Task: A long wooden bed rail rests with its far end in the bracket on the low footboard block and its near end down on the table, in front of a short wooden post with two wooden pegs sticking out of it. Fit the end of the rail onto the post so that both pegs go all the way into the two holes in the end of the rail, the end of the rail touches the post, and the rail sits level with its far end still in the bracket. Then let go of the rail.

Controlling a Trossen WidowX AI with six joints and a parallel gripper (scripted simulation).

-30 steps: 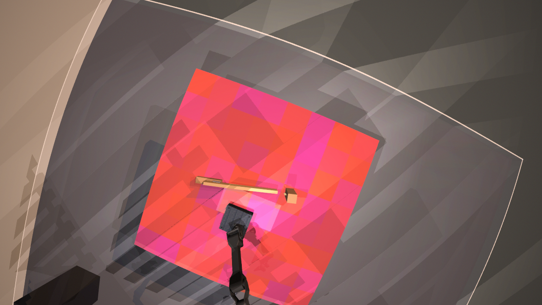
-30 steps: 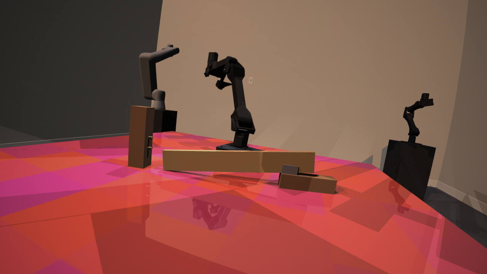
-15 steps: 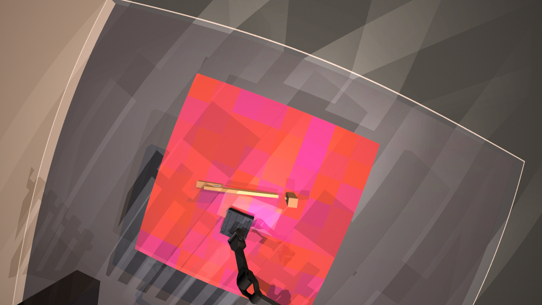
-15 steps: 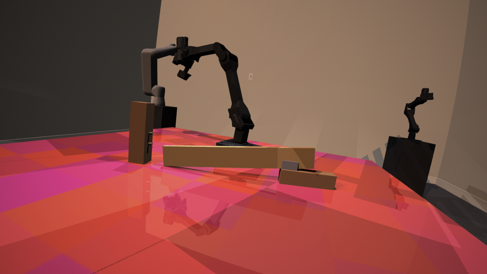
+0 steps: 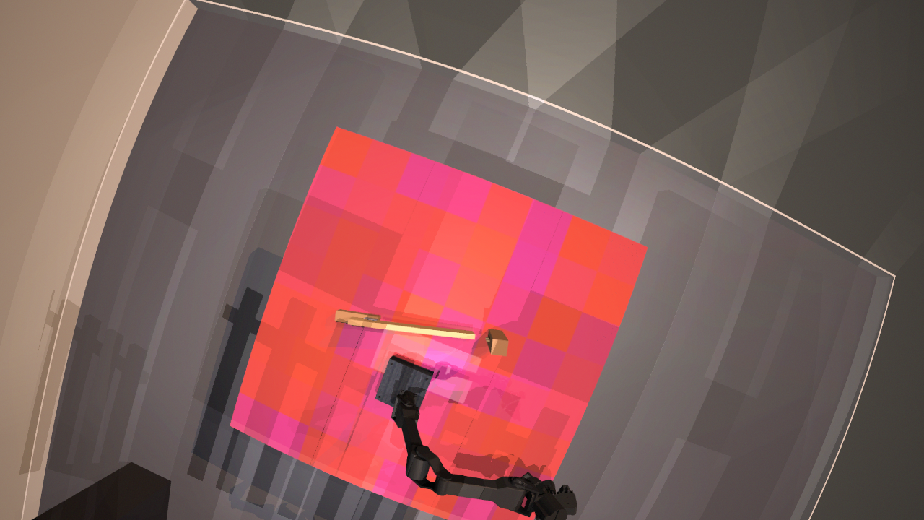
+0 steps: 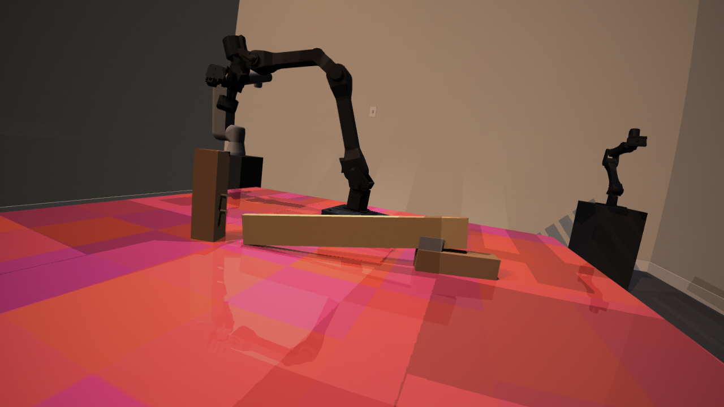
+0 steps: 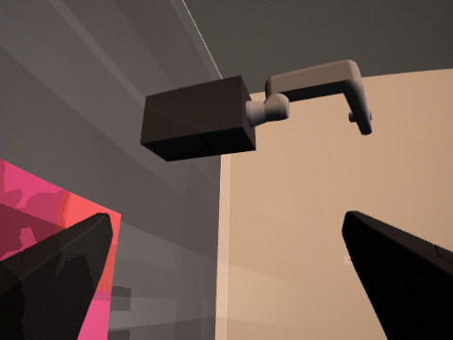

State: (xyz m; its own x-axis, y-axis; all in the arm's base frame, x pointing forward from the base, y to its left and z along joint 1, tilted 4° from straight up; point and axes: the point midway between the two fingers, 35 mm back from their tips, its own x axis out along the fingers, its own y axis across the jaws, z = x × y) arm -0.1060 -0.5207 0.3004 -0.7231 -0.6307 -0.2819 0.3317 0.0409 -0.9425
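Observation:
The long pale wooden rail (image 5: 429, 331) (image 6: 313, 231) slants down slightly from the grey bracket (image 6: 431, 243) on the low footboard block (image 5: 344, 315) (image 6: 460, 264) to the table by the short upright post (image 5: 497, 346) (image 6: 203, 194). A gap shows between the rail's near end and the post. Two small pegs (image 6: 223, 195) stick out of the post toward the rail, dark lines beside them. The holes in the rail end are hidden. My gripper (image 7: 229, 225) is open and empty, high above the table, away from the rail; the wrist view shows only room, table edge and the grey arm on its black block.
My arm's base plate (image 5: 401, 381) sits beside the rail. Off the table, a grey arm (image 6: 235, 139) (image 7: 313, 77) stands on a black block (image 6: 250, 170) (image 7: 195, 115), and a small black arm (image 6: 611, 172) stands on a dark pedestal (image 6: 607, 240).

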